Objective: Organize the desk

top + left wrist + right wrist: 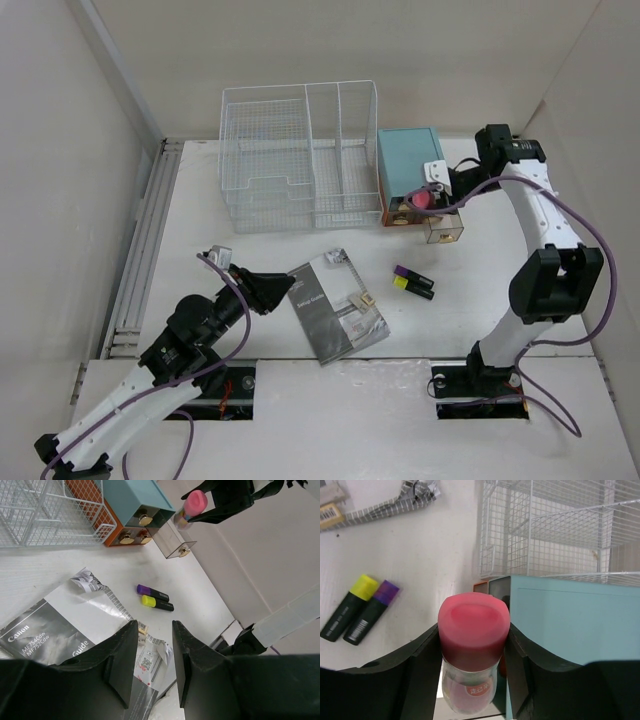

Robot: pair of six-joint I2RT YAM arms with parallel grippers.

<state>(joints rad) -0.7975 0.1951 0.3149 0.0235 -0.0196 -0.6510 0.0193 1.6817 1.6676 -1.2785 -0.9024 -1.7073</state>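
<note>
At the far right of the desk [480, 290], the right gripper [440, 190] is clamped on a pink-capped bottle [473, 622] over the teal box's [405, 160] pulled-out clear drawer [445, 228]. The bottle looks light, rigid and smooth, so the wide cap seems the surest hold. The left gripper [153, 645], jaws slightly apart and empty, hovers over the booklet [335, 320] at near left.

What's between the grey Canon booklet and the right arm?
A purple-capped black highlighter and a yellow-capped black highlighter, side by side, in the top view.
</note>
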